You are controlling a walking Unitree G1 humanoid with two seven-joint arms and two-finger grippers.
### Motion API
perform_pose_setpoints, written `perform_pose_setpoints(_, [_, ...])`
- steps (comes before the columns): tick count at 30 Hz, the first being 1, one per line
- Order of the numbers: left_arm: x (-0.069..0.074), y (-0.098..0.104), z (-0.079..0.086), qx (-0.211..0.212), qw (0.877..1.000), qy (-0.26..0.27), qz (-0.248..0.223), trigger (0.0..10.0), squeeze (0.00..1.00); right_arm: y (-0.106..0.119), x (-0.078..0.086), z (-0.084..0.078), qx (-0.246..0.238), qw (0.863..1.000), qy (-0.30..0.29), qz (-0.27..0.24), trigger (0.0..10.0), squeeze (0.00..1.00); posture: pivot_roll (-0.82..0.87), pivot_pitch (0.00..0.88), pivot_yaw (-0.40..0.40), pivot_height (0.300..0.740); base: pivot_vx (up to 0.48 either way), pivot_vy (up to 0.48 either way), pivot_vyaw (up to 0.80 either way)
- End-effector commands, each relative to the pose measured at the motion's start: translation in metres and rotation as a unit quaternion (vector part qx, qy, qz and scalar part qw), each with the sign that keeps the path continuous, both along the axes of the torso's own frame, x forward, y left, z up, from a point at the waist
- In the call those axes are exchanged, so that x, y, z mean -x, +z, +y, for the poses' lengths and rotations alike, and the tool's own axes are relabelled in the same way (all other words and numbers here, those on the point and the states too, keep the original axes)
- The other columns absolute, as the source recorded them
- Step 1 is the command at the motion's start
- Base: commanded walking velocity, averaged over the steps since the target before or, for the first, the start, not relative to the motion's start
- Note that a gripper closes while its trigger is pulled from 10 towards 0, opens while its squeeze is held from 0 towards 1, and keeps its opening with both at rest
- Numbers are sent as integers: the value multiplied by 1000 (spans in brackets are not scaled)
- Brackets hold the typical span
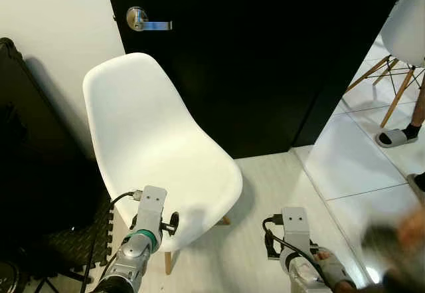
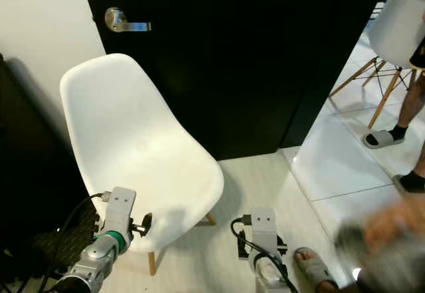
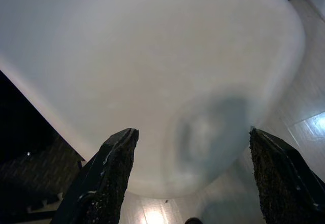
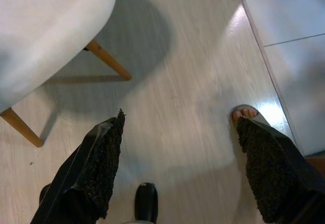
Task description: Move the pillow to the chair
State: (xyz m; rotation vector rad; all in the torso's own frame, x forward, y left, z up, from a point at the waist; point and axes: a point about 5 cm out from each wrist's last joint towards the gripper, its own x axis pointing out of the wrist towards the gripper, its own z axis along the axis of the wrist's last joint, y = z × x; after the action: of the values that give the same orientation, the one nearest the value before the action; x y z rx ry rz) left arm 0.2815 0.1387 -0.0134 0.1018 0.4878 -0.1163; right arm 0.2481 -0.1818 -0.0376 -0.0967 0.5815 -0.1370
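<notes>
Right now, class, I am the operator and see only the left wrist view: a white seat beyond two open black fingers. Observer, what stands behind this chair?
Observer: A black door with a silver lever handle stands right behind the white chair.
Operator: Where is the other arm?
Observer: The right gripper hangs open above the pale floor, to the chair's right.
Operator: Is anyone close by?
Observer: Yes. A person's sandalled foot is on the floor beside that gripper.
</notes>
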Motion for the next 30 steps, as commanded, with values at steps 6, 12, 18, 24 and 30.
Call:
perform_pose_setpoints(6, [1,-1,-1,3,1000,6,0,10000,0,0,-1,5,-4,1000,6,0,10000,0,-18,0,82,740,0,0,192])
perform_pose_setpoints(12, [1,-1,-2,1,1000,-2,1,10000,0,1,-1,3,-1,1000,3,-7,10000,0,-19,0,94,740,0,0,778])
perform_pose_setpoints(18, [2,-1,-2,-1,1000,-5,1,10000,0,0,0,2,1,1000,2,-5,10000,0,-20,0,95,740,0,0,800])
perform_pose_setpoints(24, [-2,3,-1,0,1000,-3,-9,10000,0,1,-1,1,-3,1000,-4,-7,10000,0,-14,0,92,740,0,0,800])
perform_pose_setpoints(30, [-5,6,-1,3,1000,3,-16,10000,0,3,-4,1,-3,1000,-4,-9,10000,0,-10,0,92,740,0,0,800])
